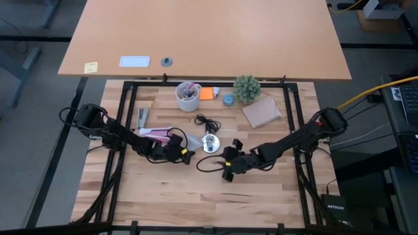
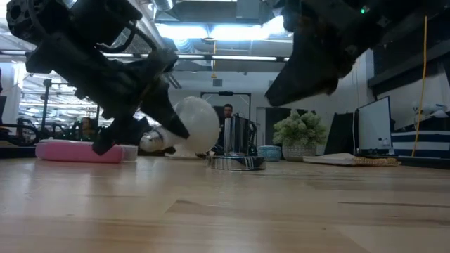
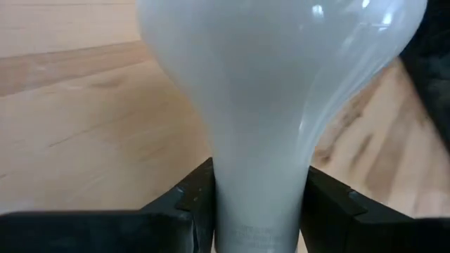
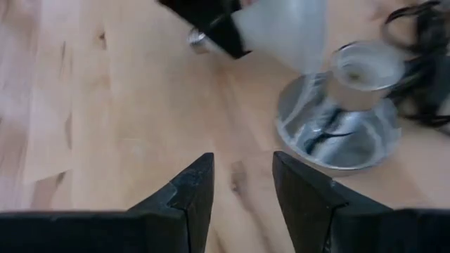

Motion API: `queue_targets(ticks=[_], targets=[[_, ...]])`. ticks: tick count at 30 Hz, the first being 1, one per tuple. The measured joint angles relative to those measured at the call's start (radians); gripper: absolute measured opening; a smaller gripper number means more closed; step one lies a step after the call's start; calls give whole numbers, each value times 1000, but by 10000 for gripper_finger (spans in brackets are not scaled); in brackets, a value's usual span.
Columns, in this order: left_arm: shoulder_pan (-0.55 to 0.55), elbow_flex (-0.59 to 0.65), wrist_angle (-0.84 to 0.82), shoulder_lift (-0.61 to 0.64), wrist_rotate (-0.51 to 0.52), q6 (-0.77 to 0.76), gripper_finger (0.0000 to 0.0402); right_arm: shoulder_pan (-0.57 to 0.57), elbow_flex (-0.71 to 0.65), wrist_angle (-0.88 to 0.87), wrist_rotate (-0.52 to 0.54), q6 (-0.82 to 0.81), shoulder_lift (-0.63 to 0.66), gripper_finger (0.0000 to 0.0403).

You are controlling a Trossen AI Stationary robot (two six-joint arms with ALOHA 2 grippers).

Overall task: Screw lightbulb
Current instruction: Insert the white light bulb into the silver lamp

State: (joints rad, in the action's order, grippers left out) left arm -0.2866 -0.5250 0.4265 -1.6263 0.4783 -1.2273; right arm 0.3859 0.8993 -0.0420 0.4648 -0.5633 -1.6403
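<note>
Where the two dark arms reach inward over its middle, the light wooden bench (image 1: 196, 189) carries every item listed here. Left arm: its hand (image 1: 185, 155) is clenched on the neck of the lightbulb (image 2: 190, 126), one finger (image 3: 190, 200) pressed to each side just above the metal base. Right arm: its hand (image 4: 239, 186) hangs released and empty well above bare wood, near the fitting. Pink flat object (image 2: 77, 151): lying behind the left arm. Lightbulb: white frosted globe, held tilted on its side low over the bench, just beside the fitting; whether it touches the wood cannot be told. Silvery round fitting (image 4: 348, 119): standing upright on the bench between the two hands, a black cord (image 1: 208, 121) coiled behind it.
</note>
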Motion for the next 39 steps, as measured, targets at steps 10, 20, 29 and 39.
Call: queue_targets(ticks=[10,20,29,39], targets=[[-2,0,129,1,4,37,146,0,0,-224,145,30,162,149],[3,0,355,1,6,174,148,0,0,-334,212,77,253,149],[28,-66,440,-7,68,428,148,-46,0,-307,277,202,248,149],[70,-201,437,-101,87,692,151,-171,0,-235,220,377,248,149]])
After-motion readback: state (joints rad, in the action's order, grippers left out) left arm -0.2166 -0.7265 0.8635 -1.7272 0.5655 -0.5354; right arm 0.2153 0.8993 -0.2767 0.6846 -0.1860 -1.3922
